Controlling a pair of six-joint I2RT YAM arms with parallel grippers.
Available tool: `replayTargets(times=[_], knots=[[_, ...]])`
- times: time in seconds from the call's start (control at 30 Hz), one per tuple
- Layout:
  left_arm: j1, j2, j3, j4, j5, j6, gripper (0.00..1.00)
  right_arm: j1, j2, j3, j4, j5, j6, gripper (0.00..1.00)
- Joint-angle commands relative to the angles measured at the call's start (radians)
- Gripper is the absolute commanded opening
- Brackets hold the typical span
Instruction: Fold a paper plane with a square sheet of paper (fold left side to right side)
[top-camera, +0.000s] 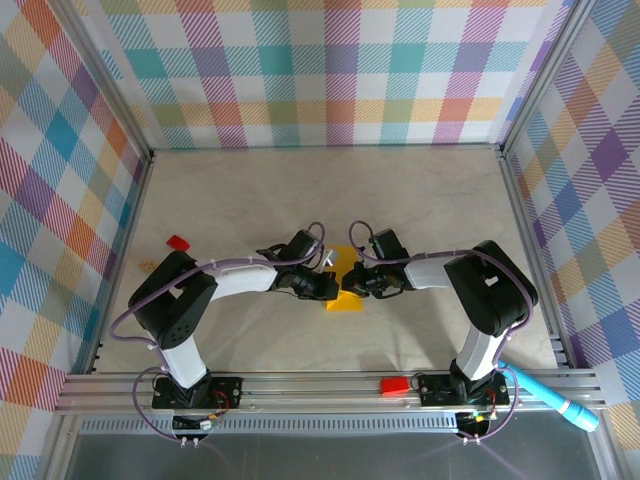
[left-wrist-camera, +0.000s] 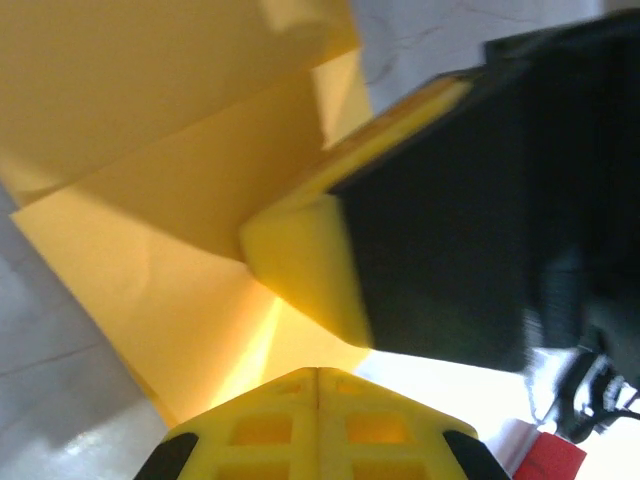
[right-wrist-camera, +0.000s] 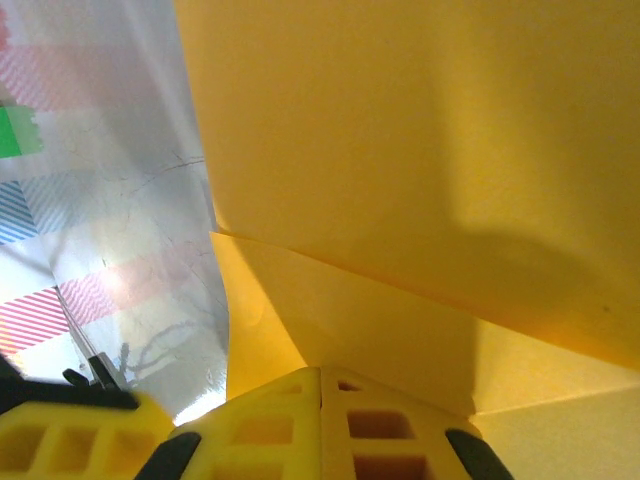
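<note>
My left hand (left-wrist-camera: 318, 385) has its two yellow fingers pressed together, seam to seam, with the tips down at the yellow-orange square sheet of paper (top-camera: 345, 298). My right hand (right-wrist-camera: 320, 388) is closed the same way, its fingers flush against each other at the paper's surface. From neither wrist camera can I tell whether any paper is pinched between the fingers. The two hands meet nose to nose over the sheet; in the left wrist view a yellow finger of the right hand sits on the paper just beyond my own tips. The sheet is partly folded: layers overlap with straight crease edges, and a flap rises in front of the right wrist camera. It lies around the middle of the desk (top-camera: 300, 190), somewhat toward the near edge. Farther out, a red block (top-camera: 178, 242) rests near the desk's left edge, a second red block (top-camera: 394, 385) sits on the near-edge rail, and a light blue pen (top-camera: 556, 400) lies at the near right corner.
</note>
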Motion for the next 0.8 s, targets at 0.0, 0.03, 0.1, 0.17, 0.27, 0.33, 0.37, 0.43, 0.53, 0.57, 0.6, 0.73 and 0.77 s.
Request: replayTargets(times=[0.0, 0.03, 0.1, 0.17, 0.27, 0.33, 0.37, 0.43, 0.53, 0.57, 0.6, 0.73, 0.77], knots=[[0.004, -0.052, -0.036, 0.042, 0.069, -0.019, 0.0, 0.003, 0.062, -0.012, -0.159, 0.087, -0.024, 0.0], [0.002, -0.059, -0.044, 0.052, 0.079, -0.019, 0.0, 0.003, 0.065, -0.008, -0.165, 0.088, -0.025, 0.0], [-0.001, -0.062, -0.053, 0.074, 0.095, -0.026, 0.0, 0.004, 0.069, -0.005, -0.172, 0.088, -0.025, 0.0], [-0.003, -0.053, -0.053, 0.085, 0.107, -0.027, 0.0, 0.003, 0.073, -0.005, -0.171, 0.088, -0.024, 0.0], [-0.006, -0.03, -0.05, 0.083, 0.095, -0.023, 0.0, 0.003, 0.076, -0.004, -0.172, 0.084, -0.022, 0.0], [-0.005, -0.018, -0.05, 0.085, 0.083, -0.021, 0.0, 0.003, 0.077, -0.005, -0.172, 0.081, -0.021, 0.0], [-0.006, -0.011, -0.049, 0.09, 0.081, -0.02, 0.0, 0.003, 0.077, -0.004, -0.172, 0.079, -0.019, 0.0], [-0.005, 0.006, -0.05, 0.1, 0.083, -0.022, 0.0, 0.003, 0.079, -0.004, -0.175, 0.079, -0.021, 0.0], [-0.006, 0.028, -0.05, 0.111, 0.089, -0.023, 0.0, 0.003, 0.077, -0.004, -0.182, 0.079, -0.025, 0.0], [-0.005, 0.035, -0.052, 0.114, 0.089, -0.022, 0.0, 0.003, 0.078, -0.004, -0.182, 0.079, -0.023, 0.0], [-0.006, 0.037, -0.054, 0.117, 0.087, -0.022, 0.0, 0.003, 0.079, -0.003, -0.182, 0.079, -0.022, 0.0], [-0.006, 0.048, -0.06, 0.117, 0.083, -0.018, 0.0, 0.004, 0.082, -0.002, -0.185, 0.079, -0.022, 0.0], [-0.006, 0.051, -0.063, 0.117, 0.083, -0.017, 0.0, 0.003, 0.085, -0.001, -0.185, 0.08, -0.022, 0.0]])
